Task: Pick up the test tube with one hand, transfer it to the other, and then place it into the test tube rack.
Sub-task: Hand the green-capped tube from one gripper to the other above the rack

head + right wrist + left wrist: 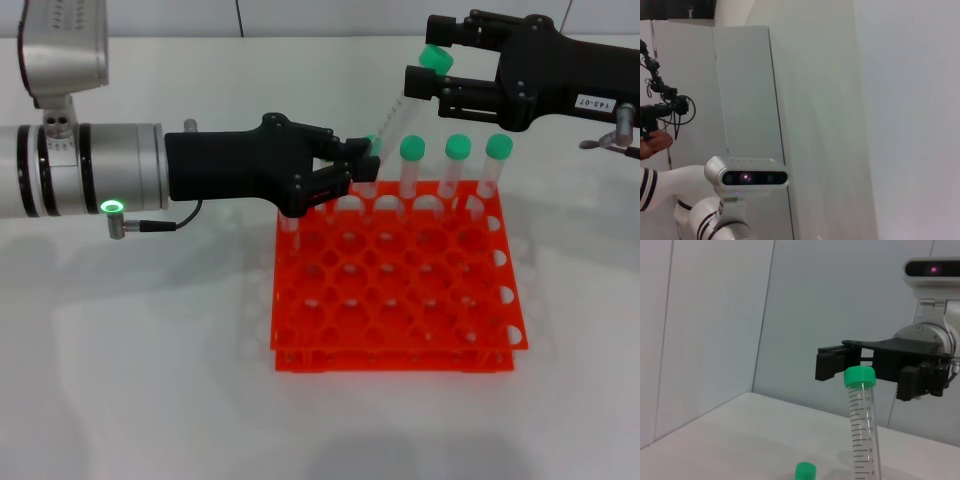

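**Test tube held between two pincers above the rack's far edge**

Test tube (400, 105) in the head view runs on a slant, its green cap up at the right pincer (424, 68) and its clear lower end reaching down to the left pincer (362, 165). The right pincer, black with a small white number label, comes in from the upper right, and its fingers stand on either side of the cap; whether they press on it I cannot tell. The left pincer, black on a silver arm with a green light ring (112, 207), reaches in from the left, its fingers drawn in around the tube's lower part just over the far left of the test tube rack (400, 300). The orange-red rack sits on the white tabletop (130, 380). At least four other green-capped tubes (457, 165) stand upright in its far row, near the held tube.

From the left wrist camera, the tube (862, 425) rises upright with printed graduations showing, its cap just in front of the right pincer (840, 365), whose black fingers reach in from the right. Contact with the cap cannot be judged here either. Another green cap (805, 471) peeks in at the picture's edge. The right wrist camera (932, 271) shows above the far arm.

The right wrist camera shows pale wall panels, the left arm with its camera, and black equipment with cables at the left edge, with no tube, rack or pincer.
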`<state>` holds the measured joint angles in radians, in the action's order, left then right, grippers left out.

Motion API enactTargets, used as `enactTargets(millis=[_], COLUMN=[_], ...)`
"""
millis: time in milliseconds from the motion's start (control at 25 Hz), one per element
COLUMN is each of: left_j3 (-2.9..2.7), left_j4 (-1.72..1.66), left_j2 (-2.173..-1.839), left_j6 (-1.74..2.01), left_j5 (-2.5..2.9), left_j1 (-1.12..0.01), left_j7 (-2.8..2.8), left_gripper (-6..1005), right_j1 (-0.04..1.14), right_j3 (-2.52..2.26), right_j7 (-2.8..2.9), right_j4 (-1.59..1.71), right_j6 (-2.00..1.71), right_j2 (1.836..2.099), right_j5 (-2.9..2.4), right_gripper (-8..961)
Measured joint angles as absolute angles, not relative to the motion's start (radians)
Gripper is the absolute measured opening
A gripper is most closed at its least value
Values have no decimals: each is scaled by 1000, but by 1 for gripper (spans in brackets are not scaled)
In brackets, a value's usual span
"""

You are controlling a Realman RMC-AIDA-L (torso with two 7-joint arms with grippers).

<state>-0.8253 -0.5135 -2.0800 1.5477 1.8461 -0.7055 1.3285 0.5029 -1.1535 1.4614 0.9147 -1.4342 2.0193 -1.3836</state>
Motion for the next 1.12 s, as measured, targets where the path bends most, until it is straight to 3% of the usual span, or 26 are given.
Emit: enactTargets(millis=[1120], left_j3=[-820], left_j4=[-523], left_j2=[-2078], left_j6=[1572], left_j5=[1836], left_j1=[-685], left_j7=[1325], left_gripper=[180], right_j1=[501], right_j3=[-1154], right_j7=[1462], right_j4=[905], right_j6=[-1436], right_j2=[2019], right_j5=[-1382], right_gripper=[692])
